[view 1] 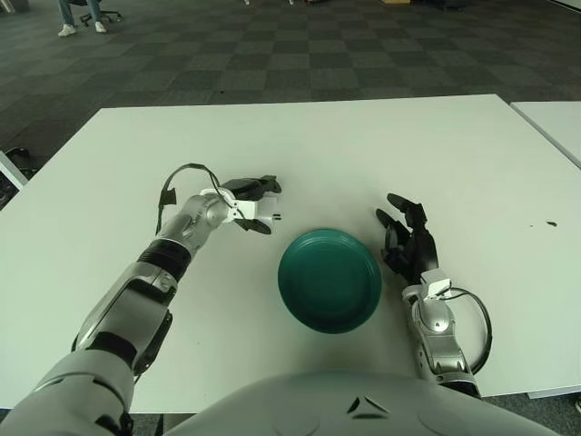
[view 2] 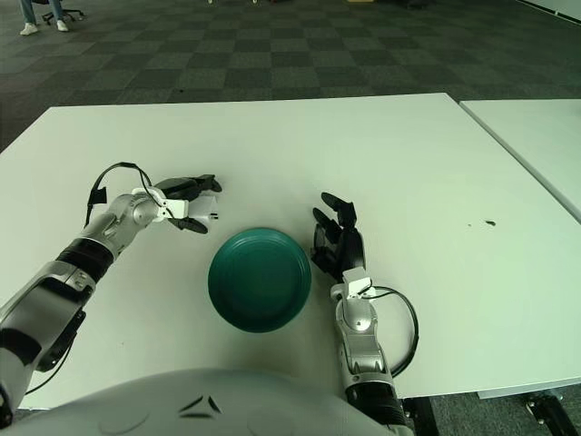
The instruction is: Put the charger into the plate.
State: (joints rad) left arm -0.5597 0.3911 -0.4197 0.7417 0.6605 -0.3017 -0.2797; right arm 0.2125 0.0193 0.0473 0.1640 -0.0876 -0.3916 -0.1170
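A small white charger (view 1: 258, 211) with two prongs pointing right sits between the black fingers of my left hand (view 1: 251, 202), which is open around it just above the white table (view 1: 363, 145). The hand is a short way up and to the left of the dark green plate (view 1: 329, 280), whose inside holds nothing. The same charger (view 2: 195, 208) shows left of the plate (view 2: 260, 279) in the right eye view. My right hand (view 1: 408, 241) shows just to the right of the plate, fingers spread and holding nothing.
A second white table (view 1: 554, 123) stands at the far right with a gap between. A small dark speck (view 1: 549, 222) lies near the table's right edge. Chequered carpet lies beyond the far edge.
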